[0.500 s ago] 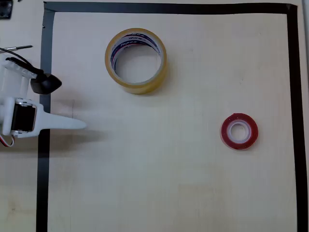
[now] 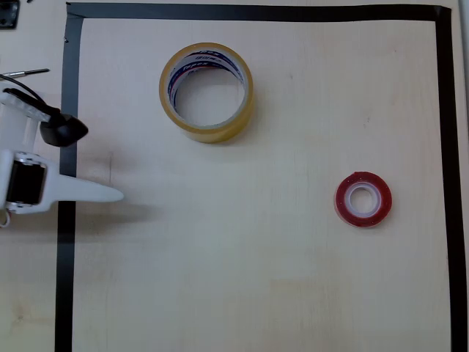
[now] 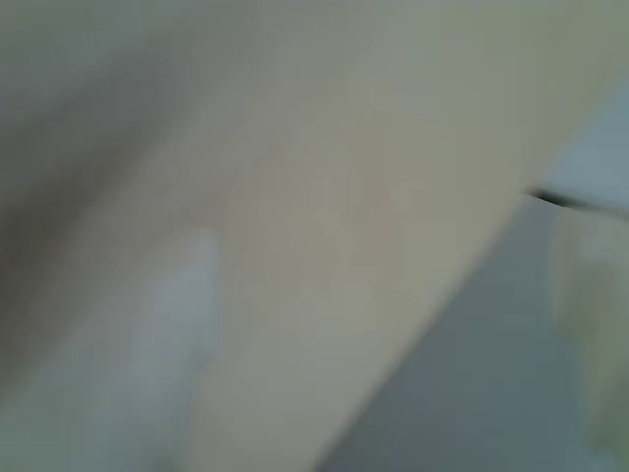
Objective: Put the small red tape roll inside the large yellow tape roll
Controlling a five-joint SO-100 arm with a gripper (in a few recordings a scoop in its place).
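The large yellow tape roll [image 2: 207,92] lies flat in the upper middle of the table, its hollow core facing up with nothing in it. Well apart from it, at the right, the small red tape roll [image 2: 363,199] lies flat with its white core showing. My gripper [image 2: 110,193] is at the far left edge, across the black tape border, pointing right. Its fingers read as one white wedge from above, but are part open, holding nothing. It is far from both rolls. The wrist view is a blur of tan surface and grey.
A black tape border [image 2: 67,220] frames the light wooden table [image 2: 242,279] on the left, top and right. A thin metal tool [image 2: 26,72] lies outside the border at the upper left.
The arm has drawn back a little to the left and slightly down. Both tape rolls stay where they were.
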